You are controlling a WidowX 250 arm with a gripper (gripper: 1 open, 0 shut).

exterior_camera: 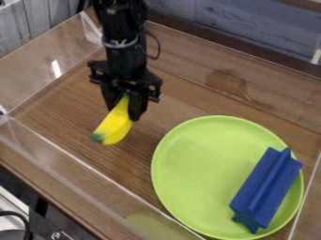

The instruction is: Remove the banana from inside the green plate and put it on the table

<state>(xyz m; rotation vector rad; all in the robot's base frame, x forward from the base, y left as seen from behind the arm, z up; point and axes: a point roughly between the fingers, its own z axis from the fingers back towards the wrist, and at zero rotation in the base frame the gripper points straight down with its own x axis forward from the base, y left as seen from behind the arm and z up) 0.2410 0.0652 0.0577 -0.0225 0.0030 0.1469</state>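
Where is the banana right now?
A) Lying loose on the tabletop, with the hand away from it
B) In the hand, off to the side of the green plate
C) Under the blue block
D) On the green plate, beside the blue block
B: the banana hangs tilted from the hand, left of the green plate in the view, while the plate carries only the blue block.

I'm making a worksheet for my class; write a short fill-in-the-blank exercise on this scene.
The claw holds a yellow ____.
The round plate is coloured ____.
The ridged block on the plate is coloured ____.
The brown tabletop has a ____-grain look.

Missing words: banana; green; blue; wood.
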